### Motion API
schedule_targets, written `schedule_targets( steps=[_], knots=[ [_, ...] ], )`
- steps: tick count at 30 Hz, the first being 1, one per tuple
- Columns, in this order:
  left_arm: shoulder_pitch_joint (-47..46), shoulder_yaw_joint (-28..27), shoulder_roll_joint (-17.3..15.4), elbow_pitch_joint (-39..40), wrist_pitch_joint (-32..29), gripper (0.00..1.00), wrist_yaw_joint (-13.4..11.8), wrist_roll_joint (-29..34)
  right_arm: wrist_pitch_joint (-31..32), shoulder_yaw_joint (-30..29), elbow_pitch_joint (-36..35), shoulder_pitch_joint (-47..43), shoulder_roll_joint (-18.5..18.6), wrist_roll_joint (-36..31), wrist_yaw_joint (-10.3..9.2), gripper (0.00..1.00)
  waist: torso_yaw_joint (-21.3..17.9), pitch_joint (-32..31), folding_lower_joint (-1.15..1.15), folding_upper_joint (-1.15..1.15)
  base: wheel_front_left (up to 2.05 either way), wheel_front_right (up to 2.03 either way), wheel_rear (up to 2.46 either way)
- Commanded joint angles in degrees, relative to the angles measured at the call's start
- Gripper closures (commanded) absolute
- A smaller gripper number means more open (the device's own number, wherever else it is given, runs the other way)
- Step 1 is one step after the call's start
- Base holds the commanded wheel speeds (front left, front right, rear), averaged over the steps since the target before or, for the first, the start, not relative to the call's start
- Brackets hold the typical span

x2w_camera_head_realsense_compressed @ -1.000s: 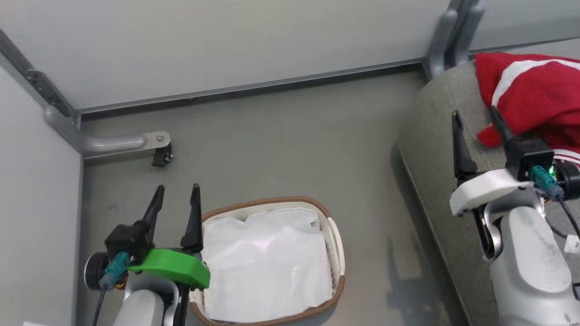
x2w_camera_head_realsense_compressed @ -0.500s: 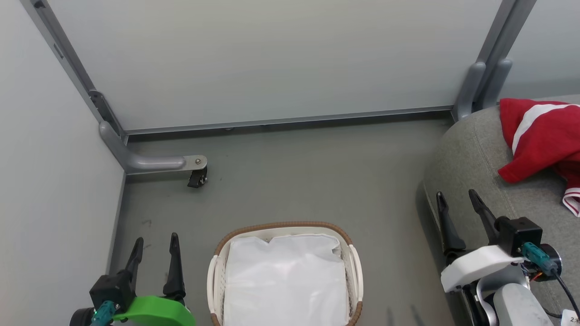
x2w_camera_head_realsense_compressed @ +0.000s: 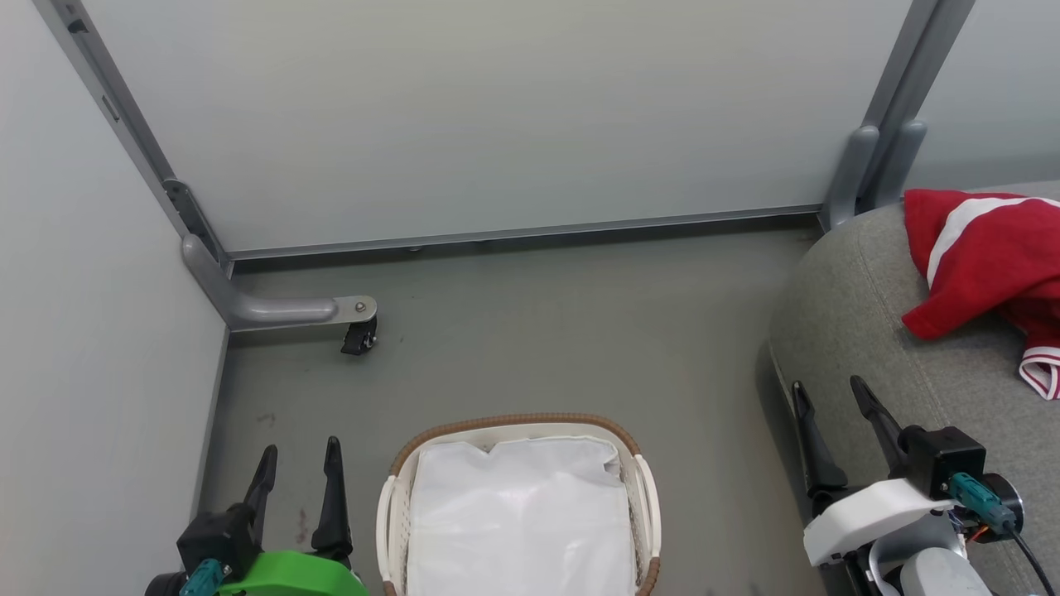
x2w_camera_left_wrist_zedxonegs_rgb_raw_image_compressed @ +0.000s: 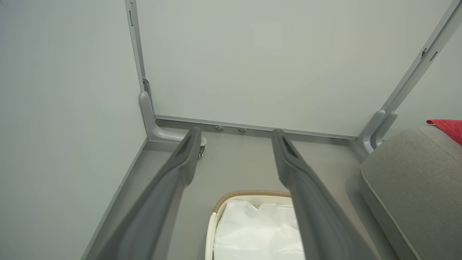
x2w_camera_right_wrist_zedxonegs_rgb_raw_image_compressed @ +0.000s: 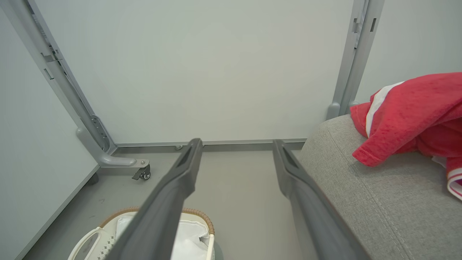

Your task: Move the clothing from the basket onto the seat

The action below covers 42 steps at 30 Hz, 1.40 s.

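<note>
The right gripper [x2w_camera_head_realsense_compressed: 826, 383] was pulled back off the clothing [x2w_camera_head_realsense_compressed: 985, 257] on the seat [x2w_camera_head_realsense_compressed: 861, 331]; it and the left gripper [x2w_camera_head_realsense_compressed: 301, 447] were spread empty. In the basket [x2w_camera_head_realsense_compressed: 513, 420], only lining [x2w_camera_head_realsense_compressed: 522, 521] was left, so probably done.

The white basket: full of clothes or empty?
Empty of clothes, as far as it shows: the basket holds just a white lining sheet, and the red clothing lies on the grey sofa.

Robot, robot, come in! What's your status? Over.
Left claw open beside basket, right claw open at sofa edge, both empty. Red clothing lying on sofa; basket shows white lining, no red. Nothing in the way. Over.
</note>
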<state>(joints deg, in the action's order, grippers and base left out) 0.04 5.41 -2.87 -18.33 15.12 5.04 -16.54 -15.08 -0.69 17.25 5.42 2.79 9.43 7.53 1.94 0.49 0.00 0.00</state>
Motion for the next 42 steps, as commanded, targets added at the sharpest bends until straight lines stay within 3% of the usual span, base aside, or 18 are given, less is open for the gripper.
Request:
schedule_targets(
  steps=[1,15,16,19,42],
  knots=[
    [0.66,-0.01,-0.06,0.17,0.04,0.00,-0.13,-0.03,-0.14,0.05,0.05,-0.42,0.21,-0.41,-0.08,0.00,-0.05,0.04,0.00,0.00,0.00,0.00,0.00],
    [0.21,0.00,-0.06,0.18,0.04,0.00,-0.12,-0.46,-0.14,0.61,0.61,-0.45,0.21,0.14,-0.08,0.00,-0.39,0.37,0.00,0.00,0.00,0.00,0.00],
    [-0.01,0.14,0.03,-0.31,0.00,1.00,-0.02,-0.48,0.01,0.64,0.68,-0.05,-0.05,-0.13,0.00,1.00,-0.41,0.37,0.00,0.00,0.00,0.00,0.00],
    [0.09,0.13,0.14,-1.68,-0.17,1.00,-0.01,-0.99,0.36,0.59,2.09,-0.45,-0.38,0.31,0.00,1.00,-0.42,0.36,0.00,0.00,0.00,0.00,0.00],
    [-1.95,-3.37,0.08,0.09,-6.32,1.00,0.72,-22.42,6.43,-1.25,0.39,-0.02,-0.20,23.99,-0.01,1.00,-0.69,0.24,0.00,0.00,0.00,0.00,0.00]
  ],
)
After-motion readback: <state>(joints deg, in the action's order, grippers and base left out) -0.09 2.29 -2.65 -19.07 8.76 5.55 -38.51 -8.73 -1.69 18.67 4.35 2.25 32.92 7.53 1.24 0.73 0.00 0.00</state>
